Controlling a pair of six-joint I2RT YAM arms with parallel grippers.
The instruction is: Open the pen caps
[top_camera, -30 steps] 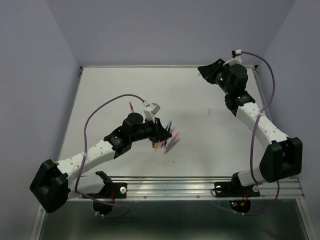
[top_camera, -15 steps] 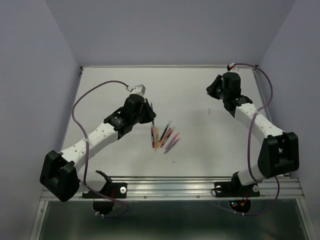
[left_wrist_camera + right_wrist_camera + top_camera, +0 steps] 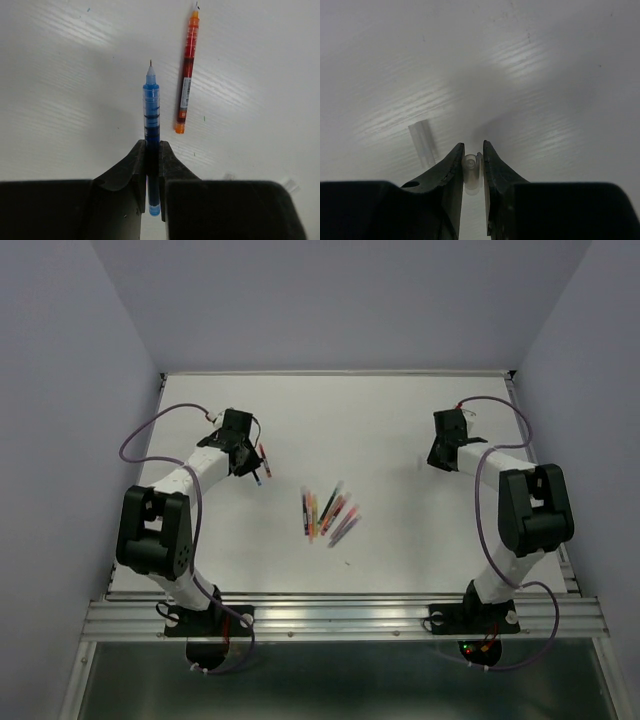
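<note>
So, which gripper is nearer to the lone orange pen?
Left. The left gripper, holding a blue pen, is beside the orange pen; the right gripper is far across the table.

A fixed overhead camera looked down from the near edge over the whole white bench [image 3: 400, 530]; wrist cameras peered close past the left claw [image 3: 151, 147] and right claw [image 3: 472, 146] at patches of it.

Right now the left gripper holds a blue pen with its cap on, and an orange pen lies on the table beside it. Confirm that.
Wrong on the cap. The left wrist view shows the blue pen in the left gripper with its cap off, its bare tip exposed. The orange pen does lie on the table beside it.
</note>
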